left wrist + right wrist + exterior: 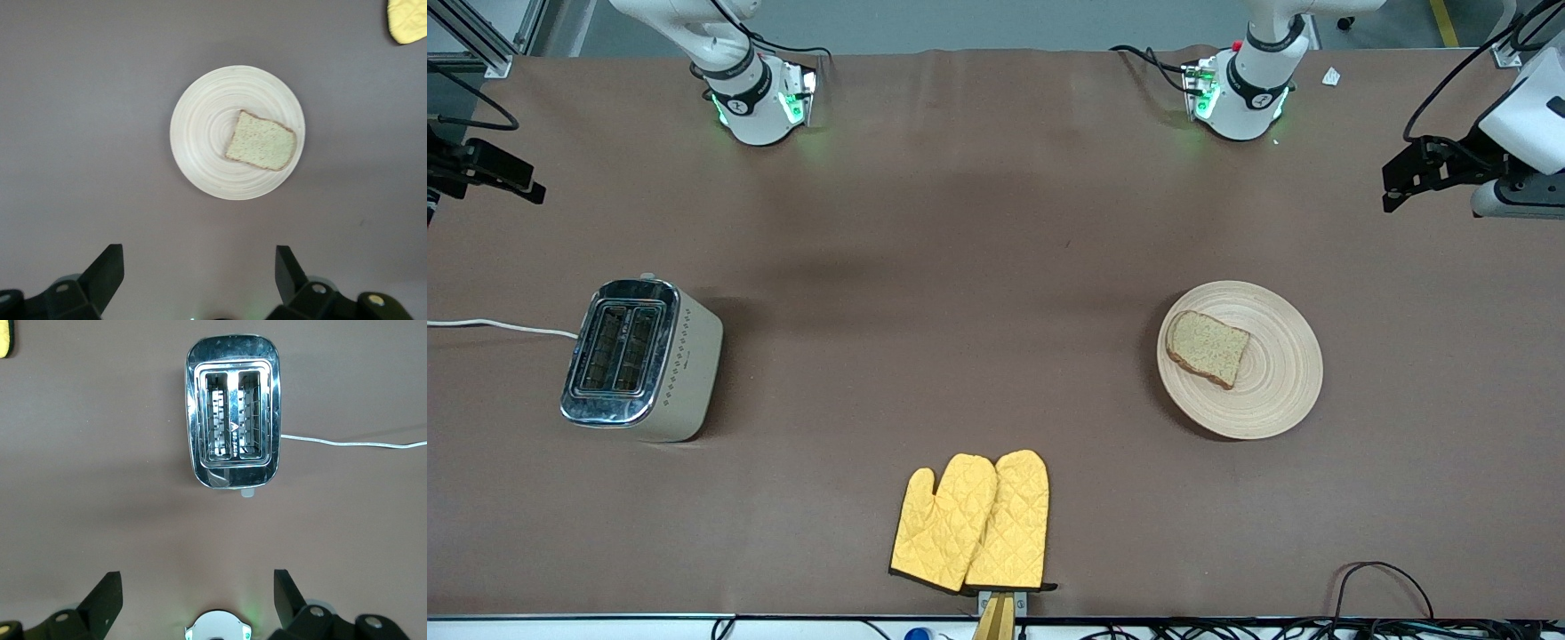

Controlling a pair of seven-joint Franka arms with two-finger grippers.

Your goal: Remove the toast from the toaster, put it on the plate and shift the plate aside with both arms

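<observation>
The brown table (978, 222) is laid out with the toaster (640, 360) at the right arm's end, both slots seen empty in the right wrist view. At the left arm's end the plate (1240, 360) is set, apparently already moved aside, with the toast (1208, 348) lying flat on it. Yellow oven mitts (971, 523) are left nearest the front camera. The left gripper (200, 283) is held high over the plate, and the right gripper (198, 603) over the toaster, both spread wide and holding nothing, seemingly parked.

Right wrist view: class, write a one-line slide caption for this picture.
Open right gripper above the toaster, both slots empty, white cord trailing across the brown table.
</observation>
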